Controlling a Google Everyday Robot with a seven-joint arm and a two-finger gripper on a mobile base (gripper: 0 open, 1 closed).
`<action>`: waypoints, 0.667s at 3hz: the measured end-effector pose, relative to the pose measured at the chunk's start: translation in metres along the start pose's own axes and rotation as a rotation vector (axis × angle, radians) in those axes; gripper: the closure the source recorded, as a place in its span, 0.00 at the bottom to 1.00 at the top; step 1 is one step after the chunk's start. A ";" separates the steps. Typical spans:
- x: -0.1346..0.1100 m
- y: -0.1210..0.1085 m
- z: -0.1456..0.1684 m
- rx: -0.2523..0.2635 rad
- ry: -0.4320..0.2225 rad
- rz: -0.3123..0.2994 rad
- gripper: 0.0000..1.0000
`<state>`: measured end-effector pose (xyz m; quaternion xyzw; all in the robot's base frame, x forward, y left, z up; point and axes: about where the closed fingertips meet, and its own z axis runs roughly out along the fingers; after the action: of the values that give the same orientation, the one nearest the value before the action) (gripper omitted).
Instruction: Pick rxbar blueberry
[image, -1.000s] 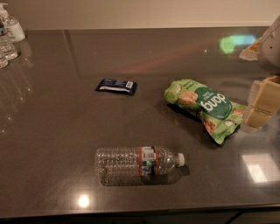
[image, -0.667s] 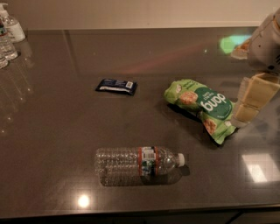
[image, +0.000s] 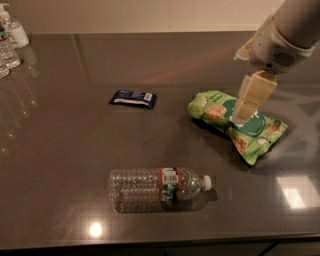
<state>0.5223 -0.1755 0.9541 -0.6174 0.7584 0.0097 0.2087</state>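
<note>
The rxbar blueberry (image: 133, 98) is a small flat dark navy bar with white print, lying on the dark table (image: 60, 165) left of centre. My gripper (image: 246, 111) hangs from the white arm at the upper right, over the green snack bag (image: 215, 109), well to the right of the bar and holding nothing I can see.
A clear plastic water bottle (image: 157, 186) lies on its side near the front edge. Several bottles (image: 10, 40) stand at the far left corner. The wall runs along the back of the table.
The arm and gripper have moved left from the right edge, and the gripper now stands over the green snack bag. The bar, bag and bottle have not moved.
</note>
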 end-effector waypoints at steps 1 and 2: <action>-0.024 -0.023 0.021 -0.013 -0.040 -0.008 0.00; -0.053 -0.040 0.047 -0.032 -0.075 -0.015 0.00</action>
<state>0.5821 -0.1233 0.9387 -0.6253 0.7453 0.0434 0.2273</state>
